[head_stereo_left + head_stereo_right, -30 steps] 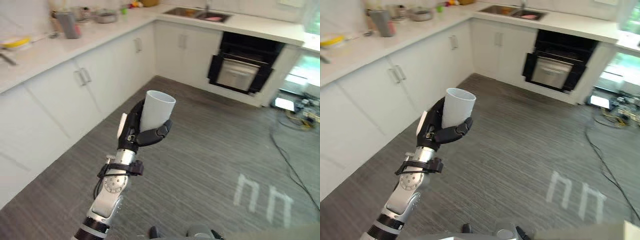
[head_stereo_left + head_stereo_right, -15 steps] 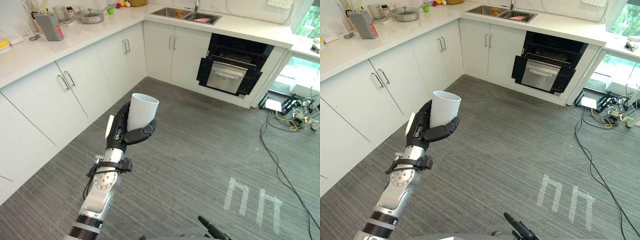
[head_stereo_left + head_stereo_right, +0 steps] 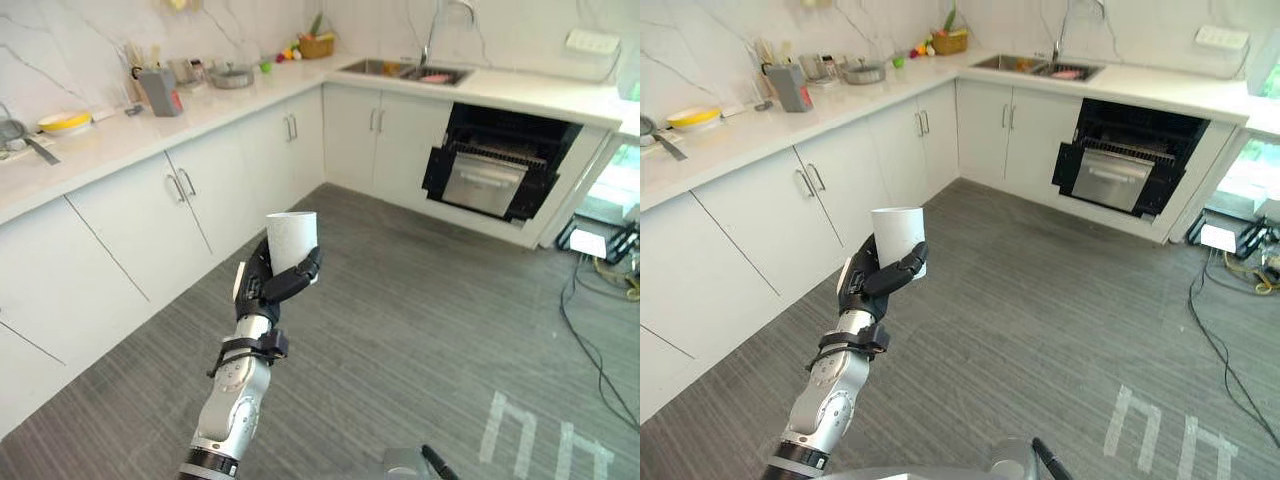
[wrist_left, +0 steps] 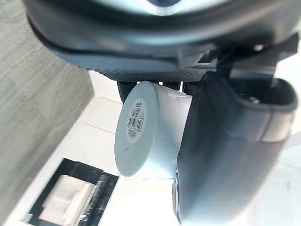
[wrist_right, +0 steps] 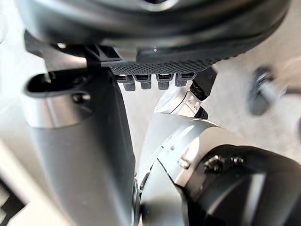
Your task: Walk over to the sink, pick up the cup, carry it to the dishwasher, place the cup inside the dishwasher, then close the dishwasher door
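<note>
The left hand had its fingers and thumb curled round the white cup, holding it upright above the grey plank floor. White cabinets under a pale marble counter ran along the left to the corner sink, and the dark dishwasher beside it stood with its door ajar. The right hand showed in its wrist view, fingers loosely straight, holding nothing.

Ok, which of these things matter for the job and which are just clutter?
Job: cup in left hand; dishwasher, door open; sink.
Lying about: pan, basket, yellow bowl, canister.
</note>
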### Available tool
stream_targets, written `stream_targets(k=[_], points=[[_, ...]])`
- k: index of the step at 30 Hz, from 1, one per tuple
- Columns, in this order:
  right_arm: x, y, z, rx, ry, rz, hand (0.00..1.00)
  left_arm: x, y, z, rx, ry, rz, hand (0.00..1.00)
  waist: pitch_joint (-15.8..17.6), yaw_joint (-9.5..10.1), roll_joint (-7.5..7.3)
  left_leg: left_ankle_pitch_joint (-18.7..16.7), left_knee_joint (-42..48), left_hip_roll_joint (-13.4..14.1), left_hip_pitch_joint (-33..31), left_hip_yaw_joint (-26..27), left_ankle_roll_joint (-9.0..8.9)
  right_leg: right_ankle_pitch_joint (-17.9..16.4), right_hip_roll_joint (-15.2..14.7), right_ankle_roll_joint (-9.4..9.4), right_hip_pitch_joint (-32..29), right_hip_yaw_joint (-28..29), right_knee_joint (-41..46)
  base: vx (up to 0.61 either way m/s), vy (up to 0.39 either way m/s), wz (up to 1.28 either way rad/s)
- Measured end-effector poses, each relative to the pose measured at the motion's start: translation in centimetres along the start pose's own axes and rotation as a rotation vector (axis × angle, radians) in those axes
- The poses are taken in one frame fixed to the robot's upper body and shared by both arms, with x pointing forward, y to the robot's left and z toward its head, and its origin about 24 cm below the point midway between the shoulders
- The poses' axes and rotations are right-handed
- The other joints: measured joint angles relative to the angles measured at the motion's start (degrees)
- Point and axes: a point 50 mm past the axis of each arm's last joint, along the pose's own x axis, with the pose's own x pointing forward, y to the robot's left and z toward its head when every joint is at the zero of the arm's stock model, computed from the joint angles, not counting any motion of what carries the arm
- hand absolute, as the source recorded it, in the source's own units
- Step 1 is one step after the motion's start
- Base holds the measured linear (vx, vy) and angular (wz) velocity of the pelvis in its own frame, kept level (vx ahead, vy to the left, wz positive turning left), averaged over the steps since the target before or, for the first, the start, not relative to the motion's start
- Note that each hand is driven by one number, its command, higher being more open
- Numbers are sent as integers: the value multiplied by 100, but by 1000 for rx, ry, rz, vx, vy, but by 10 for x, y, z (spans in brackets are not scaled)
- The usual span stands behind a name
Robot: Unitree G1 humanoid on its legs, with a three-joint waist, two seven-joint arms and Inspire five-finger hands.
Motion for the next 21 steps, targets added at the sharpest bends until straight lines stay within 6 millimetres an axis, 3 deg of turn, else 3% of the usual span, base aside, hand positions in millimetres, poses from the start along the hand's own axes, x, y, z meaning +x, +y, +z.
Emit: stream_targets(k=[2,3,4,5,6,8,9,10,11,13,14,15,16,17,19,20,21], points=[[2,14,3,-24,-25,32,100,6,-3,6,29,-17,-31,0,101,-40,26,-5,-23,97,-23,-238,-9,-16,332,98,-152,3,-1398,178,-26,71],[3,21,5,-36,-37,38,100,6,-3,7,43,-19,-40,0,125,-34,28,-33,-29,101,22,-332,-4,254,483,247,-178,67,-2590,178,-44,39],[4,23,6,-43,-40,36,100,6,-2,7,46,-17,-39,0,133,-29,24,-71,-21,92,72,-361,-17,467,529,323,-174,93,-3125,335,-110,33],[6,27,5,-60,-39,31,100,6,-1,7,54,-13,-32,0,228,5,15,-198,55,89,285,-373,-135,795,608,438,-134,67,-4093,313,-120,21],[6,29,4,-64,-35,26,100,6,2,7,59,-9,-23,0,243,21,9,-332,160,95,384,-382,-200,804,608,455,-132,-15,-4303,337,-138,21],[4,26,1,-59,-30,11,100,2,3,3,58,12,-22,0,215,13,-51,-729,356,108,681,-527,-380,703,576,329,-14,-208,-3931,430,-207,31],[3,21,1,-61,-33,-3,100,1,0,-1,49,24,-31,0,208,25,-40,-983,550,178,729,-614,-475,981,659,160,88,-133,-3955,471,-234,34],[2,20,4,-65,-47,-10,100,0,-2,-3,41,33,-36,0,203,22,90,-1129,655,303,733,-660,-490,1073,742,160,101,-137,-3859,479,-253,48],[0,16,9,-56,-92,-24,100,-3,-14,-9,24,53,-94,0,154,17,321,-1311,704,543,763,-775,-540,1075,902,160,16,-133,-3480,561,-292,50],[-2,15,12,-40,-123,-25,100,-6,-25,-14,24,67,-167,0,105,46,392,-1406,546,667,974,-804,-481,998,1001,36,-104,-124,-2943,410,-212,31],[-4,17,14,-36,-148,-13,100,-8,-31,-16,28,74,-201,0,65,82,441,-1388,503,710,1128,-750,-424,792,1059,-202,-148,-174,-2637,358,-186,-5],[-4,24,18,-32,-182,10,100,-8,-33,-17,28,77,-220,0,74,110,417,-1275,1291,872,928,-477,-364,537,1105,-270,-98,-211,-2476,509,-296,-27],[-5,33,26,-32,-227,46,100,-9,-35,-16,24,73,-228,0,73,138,423,-1000,2508,1144,450,-281,3,438,1169,-336,66,-231,-2563,405,-252,-32],[-6,36,30,-33,-251,65,100,-9,-36,-14,21,64,-232,0,84,142,458,-697,3156,1324,177,-269,53,392,1229,-339,174,-228,-2638,395,-230,-30],[-9,41,45,-46,-330,99,100,-8,-35,-6,10,28,-235,0,100,170,589,1020,5136,2074,-725,-463,-152,233,1603,-429,830,-90,-3134,544,-141,-28],[-10,43,49,-50,-348,104,100,-7,-34,-4,5,19,-232,0,78,198,625,888,5561,2194,-978,-513,-189,191,1674,-459,984,-52,-3233,490,-62,-33],[-9,47,57,-49,-388,116,100,-6,-31,0,-4,4,-223,0,81,238,619,497,6035,2277,-1455,-569,-161,126,1730,-543,1287,30,-3405,500,-63,-38]])
